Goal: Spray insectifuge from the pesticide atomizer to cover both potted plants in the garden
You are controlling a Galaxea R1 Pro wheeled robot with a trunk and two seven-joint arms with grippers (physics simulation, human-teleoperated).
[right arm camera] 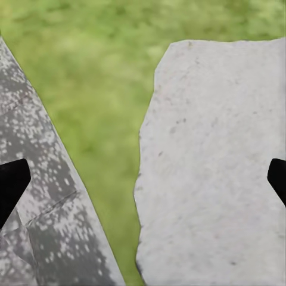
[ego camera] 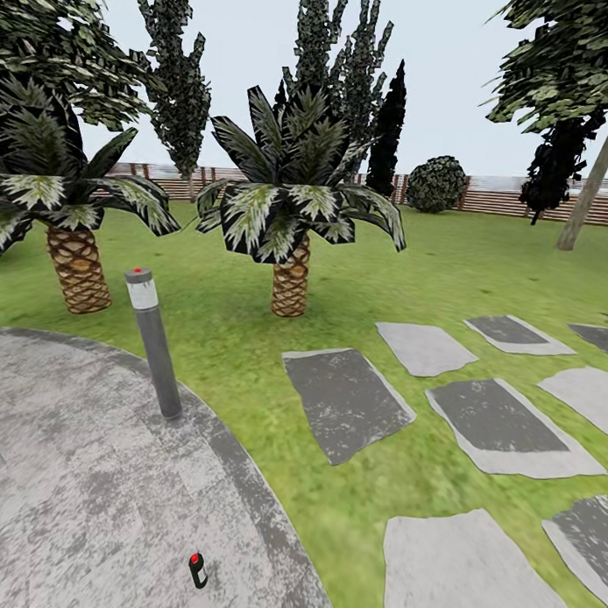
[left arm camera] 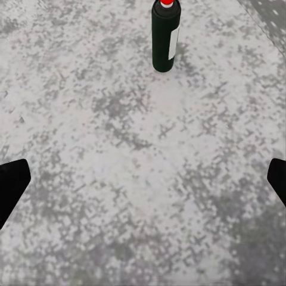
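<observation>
dark green pesticide atomizer (ego camera: 197, 570) (left arm camera: 165, 37) stands upright on grey patio (ego camera: 79, 471).

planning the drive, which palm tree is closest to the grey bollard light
The left palm, whose trunk stands just behind the bollard. The middle palm is farther off to the right.

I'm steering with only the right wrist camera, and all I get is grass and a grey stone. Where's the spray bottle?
Observer: The pesticide atomizer is on the round grey patio, low in the head view and a bit to the robot's left.
Operator: Is a hand close to it?
Observer: The left gripper points toward it with its fingers wide apart and nothing between them. The bottle sits ahead of the fingertips, not touching.
Operator: Did it fall over?
Observer: It looks upright, red top up, with a pale stripe down its dark side.
</observation>
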